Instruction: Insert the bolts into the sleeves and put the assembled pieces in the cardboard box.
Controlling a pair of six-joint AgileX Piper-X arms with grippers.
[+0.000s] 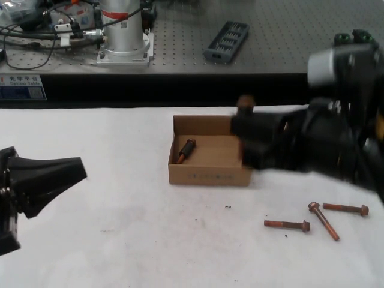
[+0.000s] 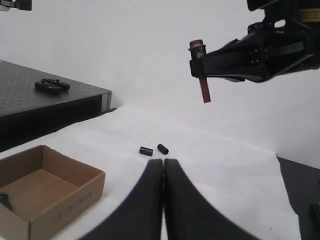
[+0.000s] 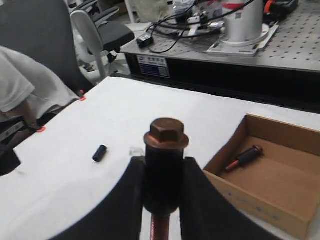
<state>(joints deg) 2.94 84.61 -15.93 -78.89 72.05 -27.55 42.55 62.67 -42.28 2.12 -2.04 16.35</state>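
One assembled piece (image 1: 186,150) in cardboard box (image 1: 210,176); right gripper (image 3: 164,166) clamps sleeved bolt (image 3: 166,134) aloft; left gripper (image 2: 163,163) closed, empty

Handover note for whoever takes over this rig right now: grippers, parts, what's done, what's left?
Left gripper: shut, empty, away from the parts.
Right gripper: shut on a black sleeve with a copper-coloured bolt through it, raised by the brown cardboard box.
Done: one assembled piece lies in the box.
Left: box the held piece, then assemble three loose bolts on the white bench with the three loose black sleeves.
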